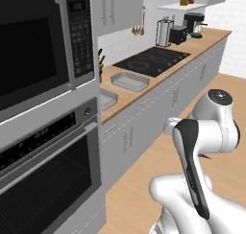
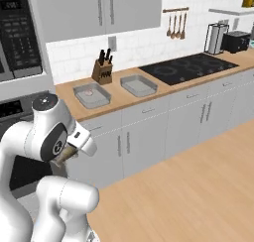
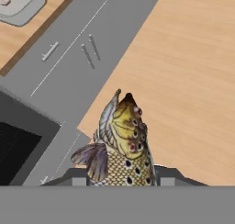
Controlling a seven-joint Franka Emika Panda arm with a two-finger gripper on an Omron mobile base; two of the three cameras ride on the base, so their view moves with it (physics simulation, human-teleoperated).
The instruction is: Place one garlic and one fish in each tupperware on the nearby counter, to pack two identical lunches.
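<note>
The gripper pinched a fish high over the floor; a slack hold risked dropping it short of the tupperware.

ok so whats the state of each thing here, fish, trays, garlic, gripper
fish: held in the gripper, head pointing away from the hand, over the floor
gripper: shut on the fish
left tupperware: on the counter, one garlic inside, no fish
right tupperware: on the counter, looks empty
oven door: closed
</note>
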